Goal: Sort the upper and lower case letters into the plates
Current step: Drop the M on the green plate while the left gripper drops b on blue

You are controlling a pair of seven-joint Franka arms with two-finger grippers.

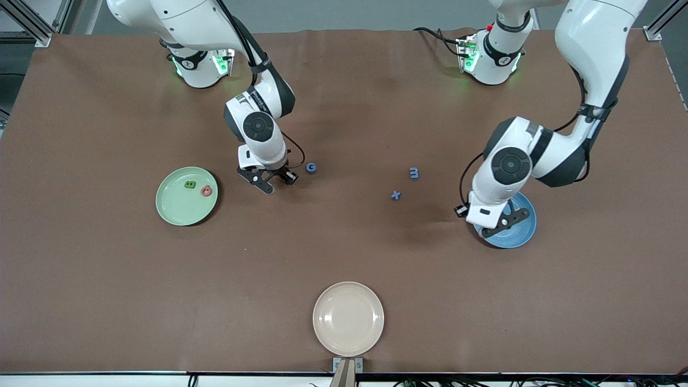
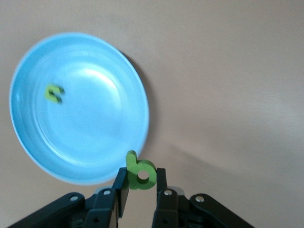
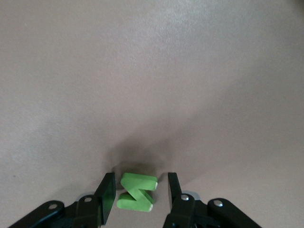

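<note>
Plates first: the blue plate [image 1: 517,232] lies under the left gripper [image 2: 141,190], which is pinched tight on a green small letter [image 2: 141,173] above the rim, one green letter [image 2: 53,93] already inside; the pale green plate [image 1: 186,195] holds a green and a red letter. The right gripper [image 3: 141,197], low at the table beside the blue G [image 1: 310,167], straddles a green N [image 3: 137,192], fingers part-open and seemingly not yet touching. Sorting is midway: next, likely, the left moves inward and releases, the right closes and carries toward the green plate; blue m [image 1: 413,173] and x [image 1: 396,195] wait on the table between the arms.

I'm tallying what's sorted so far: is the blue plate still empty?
No: in the left wrist view one small green letter already lies inside the blue plate.
</note>
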